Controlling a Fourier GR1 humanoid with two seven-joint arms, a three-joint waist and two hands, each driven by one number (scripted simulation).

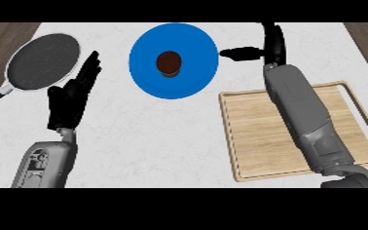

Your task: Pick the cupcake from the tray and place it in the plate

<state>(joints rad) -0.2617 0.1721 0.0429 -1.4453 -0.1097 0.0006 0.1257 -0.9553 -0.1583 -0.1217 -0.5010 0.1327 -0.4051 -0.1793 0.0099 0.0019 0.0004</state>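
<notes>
A dark brown cupcake [169,62] stands in the middle of the blue plate [191,85] at the counter's far centre. My right hand [267,47] hovers just right of the plate, apart from it, fingers relaxed and holding nothing, thumb pointing toward the plate. Its forearm crosses the wooden tray [255,141], which lies at the right with nothing on its visible surface. At the left, my left hand [72,97] rests open with its fingers up.
A dark round pan [42,61] with a white rim lies at the far left, close to the left hand's fingertips. Wooden strips show at both far corners beyond the white counter.
</notes>
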